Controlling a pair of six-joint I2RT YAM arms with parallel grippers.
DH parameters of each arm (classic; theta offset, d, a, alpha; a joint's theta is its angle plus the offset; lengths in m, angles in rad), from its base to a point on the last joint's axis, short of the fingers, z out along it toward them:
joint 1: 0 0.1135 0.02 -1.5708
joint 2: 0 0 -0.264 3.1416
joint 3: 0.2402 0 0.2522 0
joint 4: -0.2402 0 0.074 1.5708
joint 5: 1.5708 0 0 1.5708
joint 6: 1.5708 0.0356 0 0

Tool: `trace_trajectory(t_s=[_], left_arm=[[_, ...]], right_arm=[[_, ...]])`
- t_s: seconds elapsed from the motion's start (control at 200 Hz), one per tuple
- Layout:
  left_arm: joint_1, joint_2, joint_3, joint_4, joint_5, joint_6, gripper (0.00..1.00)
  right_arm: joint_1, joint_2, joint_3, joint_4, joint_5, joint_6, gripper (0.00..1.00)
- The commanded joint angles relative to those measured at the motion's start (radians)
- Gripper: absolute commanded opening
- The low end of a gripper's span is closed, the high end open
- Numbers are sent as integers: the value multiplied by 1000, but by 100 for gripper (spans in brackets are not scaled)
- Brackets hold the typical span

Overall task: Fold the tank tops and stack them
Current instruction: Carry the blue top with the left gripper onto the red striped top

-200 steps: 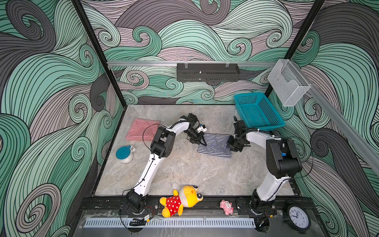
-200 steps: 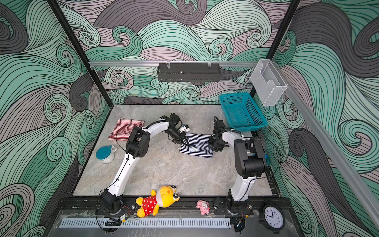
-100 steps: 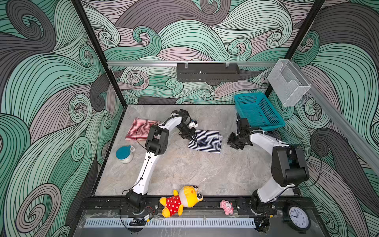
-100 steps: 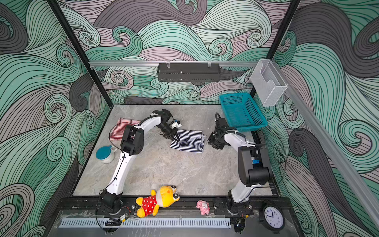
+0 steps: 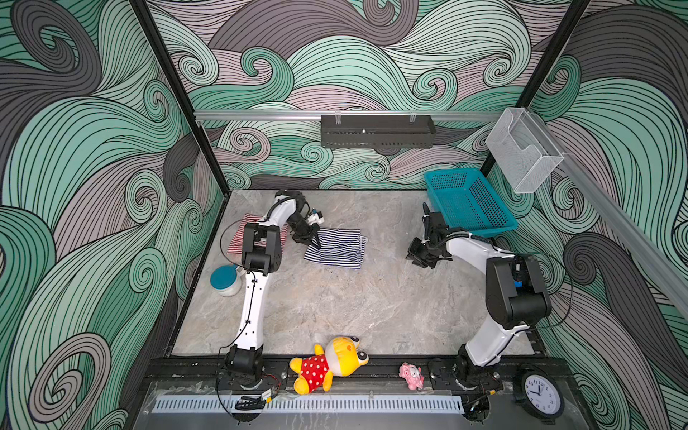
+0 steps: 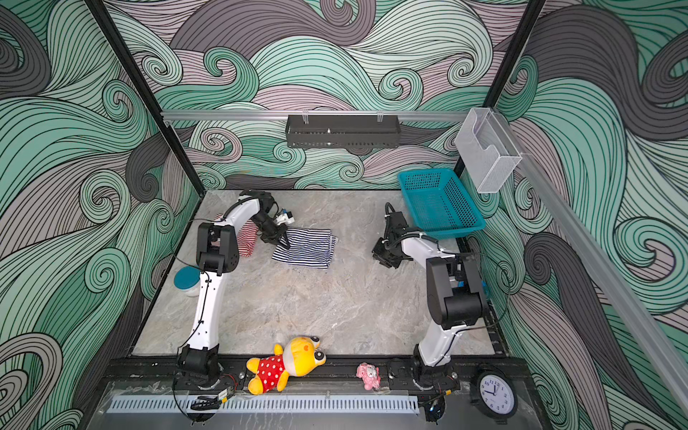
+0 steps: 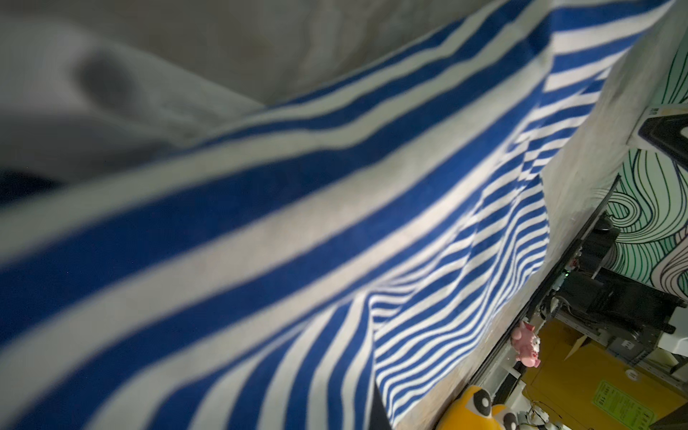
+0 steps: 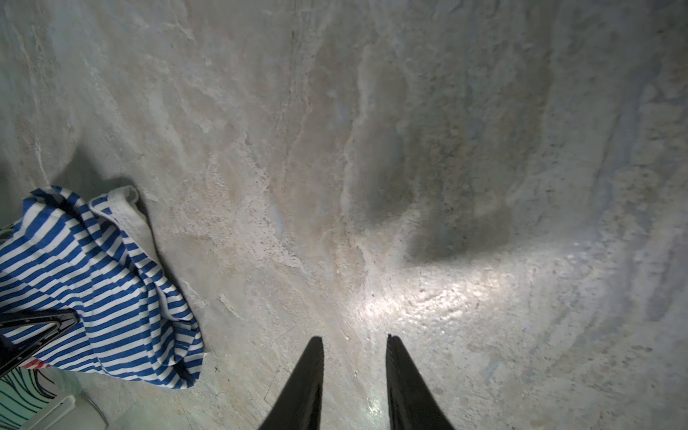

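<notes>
Navy-and-white striped knit tank top [image 5: 335,247] dragged leftward across grey marble desk [image 5: 335,309] over last second. Now just beside red-and-white striped tank top [image 5: 235,242], not yet on it. Left pincer [image 5: 314,244] clamped shut on navy top's corner. Right pincer [image 8: 353,337] pulled back, slightly parted, nothing held. Fold judged done, stacking pending. Teal plastic mesh basket [image 5: 471,201]: nothing seen inside.

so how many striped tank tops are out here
2. The navy-and-white striped knit tank top lies near mid-scene; the red-and-white striped knit tank top lies to its left, partly hidden under the white robot arm. No others show.
</notes>
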Motion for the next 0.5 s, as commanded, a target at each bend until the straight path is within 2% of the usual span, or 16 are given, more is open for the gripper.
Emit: trace_trajectory(t_s=[0.0, 0.495], left_arm=[[32, -77, 50, -93, -44, 78, 0], [100, -123, 144, -149, -238, 140, 0]], right_arm=[[14, 29, 25, 11, -9, 22, 31], [32, 56, 65, 7, -11, 21, 31]])
